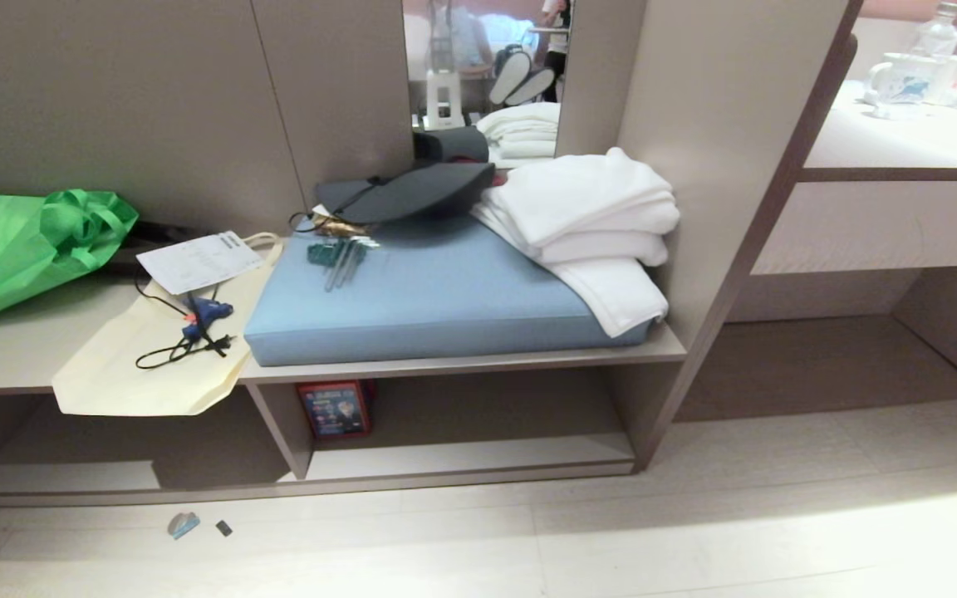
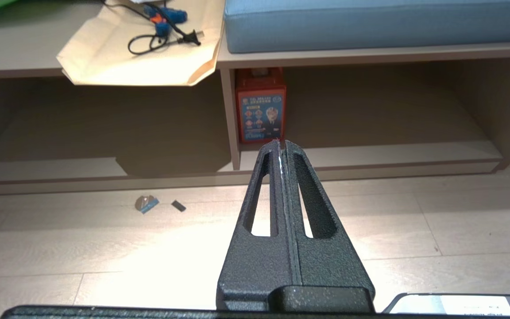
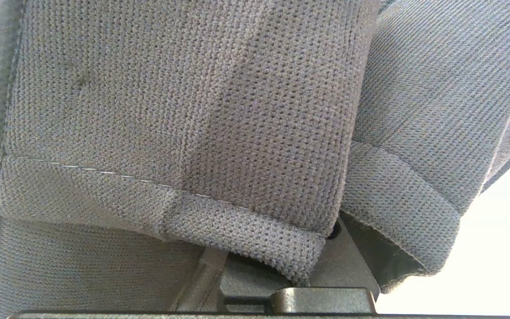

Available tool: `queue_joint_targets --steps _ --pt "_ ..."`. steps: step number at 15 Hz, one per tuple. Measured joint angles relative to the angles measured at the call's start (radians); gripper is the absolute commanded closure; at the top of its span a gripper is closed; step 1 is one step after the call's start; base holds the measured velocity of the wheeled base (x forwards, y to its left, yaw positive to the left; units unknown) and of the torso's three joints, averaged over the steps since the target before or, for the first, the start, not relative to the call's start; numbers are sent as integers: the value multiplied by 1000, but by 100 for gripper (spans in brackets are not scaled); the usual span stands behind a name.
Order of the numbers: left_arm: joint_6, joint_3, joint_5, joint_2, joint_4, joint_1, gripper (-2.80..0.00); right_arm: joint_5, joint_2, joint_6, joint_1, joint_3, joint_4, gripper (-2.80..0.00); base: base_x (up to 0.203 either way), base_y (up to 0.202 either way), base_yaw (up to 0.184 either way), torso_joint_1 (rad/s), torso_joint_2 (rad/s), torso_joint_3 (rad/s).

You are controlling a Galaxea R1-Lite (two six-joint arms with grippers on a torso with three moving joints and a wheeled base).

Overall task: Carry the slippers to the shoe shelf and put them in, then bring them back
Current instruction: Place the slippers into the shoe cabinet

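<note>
Grey knit fabric of the slippers [image 3: 184, 110] fills the right wrist view, one strap lying beside the other [image 3: 436, 115]. They lie over the black body of my right gripper [image 3: 339, 270], which is shut on them; its fingertips are hidden under the cloth. The mirror's reflection [image 1: 520, 79] shows the pair's soles. The shoe shelf [image 1: 478, 457] is the low open compartment under the bench, straight ahead, with a pale base board [image 2: 392, 155]. My left gripper [image 2: 280, 142] is shut with nothing in it, above the floor and pointing at the shelf. Neither arm shows in the head view.
A red box [image 1: 336, 409] stands at the shelf's left end by the divider. On the bench top lie a blue cushion [image 1: 437, 291], folded white towels [image 1: 595, 224], a dark hat [image 1: 404, 195], a cream tote with a glue gun [image 1: 204, 320] and a green bag [image 1: 22, 241]. Small scraps [image 1: 184, 524] lie on the floor.
</note>
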Motion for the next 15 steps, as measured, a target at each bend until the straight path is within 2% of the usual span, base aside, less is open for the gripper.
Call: queue_joint_targets --steps 15 --pt "0 0 0 0 -1 0 0 0 0 -19 0 0 -2 0 0 0 0 4 3 -198"
